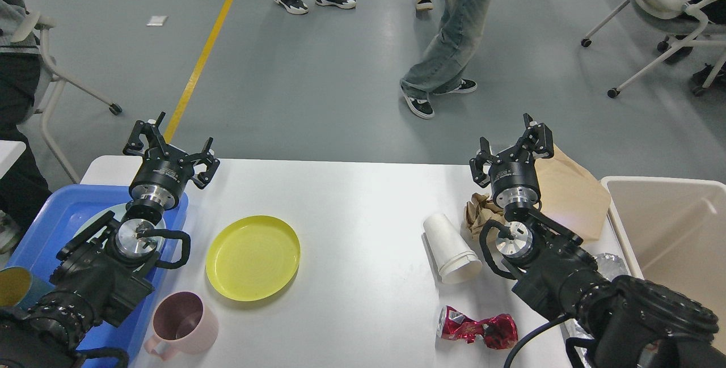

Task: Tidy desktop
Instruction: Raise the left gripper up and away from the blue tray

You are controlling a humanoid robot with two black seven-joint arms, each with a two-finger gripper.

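The white table (351, 203) spreads below and between both arms, its far edge running just behind the two end effectors. The left end effector (170, 144) hangs over the table's far-left corner beside the blue tray (51, 226), its fingers spread apart and holding nothing. The right end effector (513, 147) hangs over the far-right part of the table, fingers likewise spread and empty, with a brown paper bag (573, 192) just behind it and a crumpled brown paper (479, 215) just below it.

On the table between the arms lie a yellow plate (253, 257), a pink mug (181, 322) near the front edge, a white paper cup (451, 249) on its side and a crushed red can (479, 331). A beige bin (675, 215) stands at the right edge.

The left arm covers much of the tray — what lies under it cannot be made out. A yellow-and-teal cup (14, 287) is cut off at the left edge. Something silvery (612, 263) shows behind the right arm, mostly hidden.
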